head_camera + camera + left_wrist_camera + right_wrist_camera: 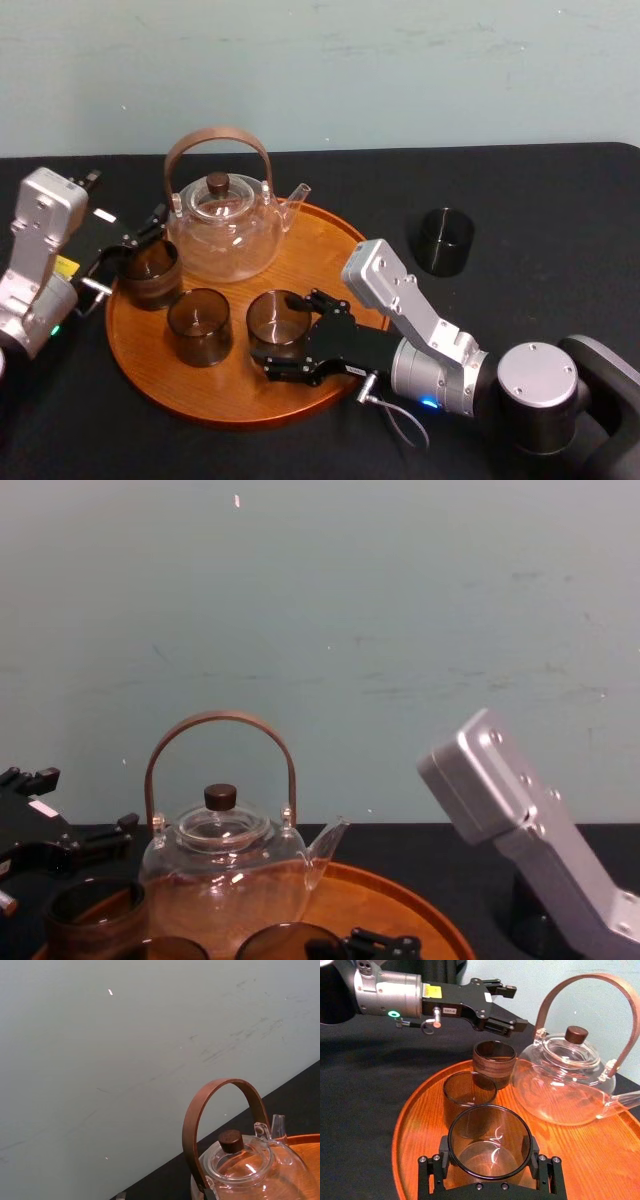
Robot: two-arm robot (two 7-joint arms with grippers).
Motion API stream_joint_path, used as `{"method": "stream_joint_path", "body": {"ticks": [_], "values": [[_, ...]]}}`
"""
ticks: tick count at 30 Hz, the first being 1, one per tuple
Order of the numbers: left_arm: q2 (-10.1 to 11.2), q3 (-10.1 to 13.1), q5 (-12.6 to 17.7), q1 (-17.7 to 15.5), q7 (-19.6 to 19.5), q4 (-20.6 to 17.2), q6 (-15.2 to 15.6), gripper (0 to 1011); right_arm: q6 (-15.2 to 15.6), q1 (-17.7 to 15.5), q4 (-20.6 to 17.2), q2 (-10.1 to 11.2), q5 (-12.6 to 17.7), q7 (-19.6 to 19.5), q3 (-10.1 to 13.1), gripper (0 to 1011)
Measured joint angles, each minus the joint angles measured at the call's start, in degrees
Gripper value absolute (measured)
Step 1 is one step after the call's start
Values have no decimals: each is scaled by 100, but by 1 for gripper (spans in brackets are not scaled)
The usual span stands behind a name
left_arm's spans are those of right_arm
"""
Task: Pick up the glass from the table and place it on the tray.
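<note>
Glass (278, 318): smoky brown, upright, tray's (320, 245) 4 o'clock, clasped between right gripper's (288, 328) fingers. Left gripper (512, 1006) spread wide, 9 o'clock rim. Black table (540, 200), pale wall (400, 60).

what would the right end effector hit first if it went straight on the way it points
Probably the middle glass, just past the held glass in the right end effector over the tray; depth is unclear.

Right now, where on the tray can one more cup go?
The bare wood on the right side of the tray, between the spout of the teapot, the rim and the right gripper holding a glass. A thinner strip runs along the front rim. The rest is crowded: two more glasses, the left gripper by the back one.
</note>
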Motion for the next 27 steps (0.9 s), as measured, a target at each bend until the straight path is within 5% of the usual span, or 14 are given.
{"method": "stream_joint_path", "body": {"ticks": [27], "values": [[0,0,0,0,0,0,0,1001,78,59,306,-106,117,-3,-4,905]]}}
